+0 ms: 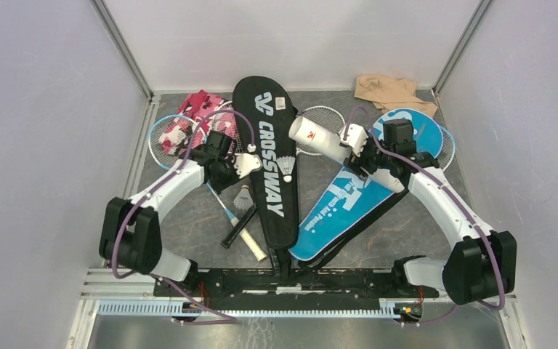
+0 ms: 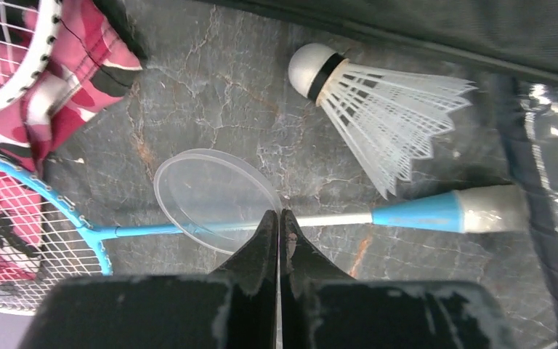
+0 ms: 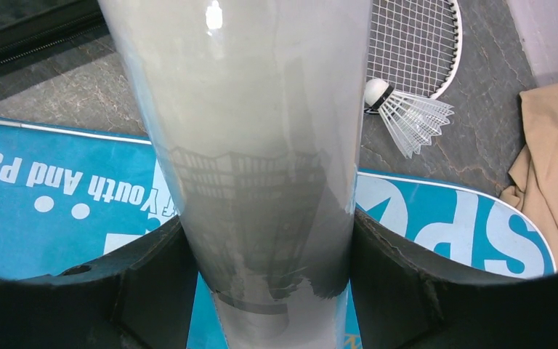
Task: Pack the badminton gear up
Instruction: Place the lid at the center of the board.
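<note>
My left gripper (image 1: 238, 169) (image 2: 280, 216) is shut on the rim of a clear round lid (image 2: 214, 198), held just above the blue racket's shaft (image 2: 414, 213). A white shuttlecock (image 2: 381, 109) lies beside it, by the edge of the black CROSSWAY cover (image 1: 272, 171); another shuttlecock (image 1: 285, 166) rests on that cover. My right gripper (image 1: 360, 156) (image 3: 265, 240) is shut on the white tube (image 1: 318, 138) (image 3: 251, 131), held tilted over the blue SPORT cover (image 1: 345, 203) (image 3: 58, 218). A third shuttlecock (image 3: 407, 113) lies by a white racket head (image 3: 414, 43).
Pink camouflage cloth (image 1: 200, 109) lies under the racket heads (image 1: 166, 142) at the back left. Beige cloth (image 1: 392, 93) sits in the back right corner. Two racket handles (image 1: 241, 231) cross near the front centre. Walls close in on both sides.
</note>
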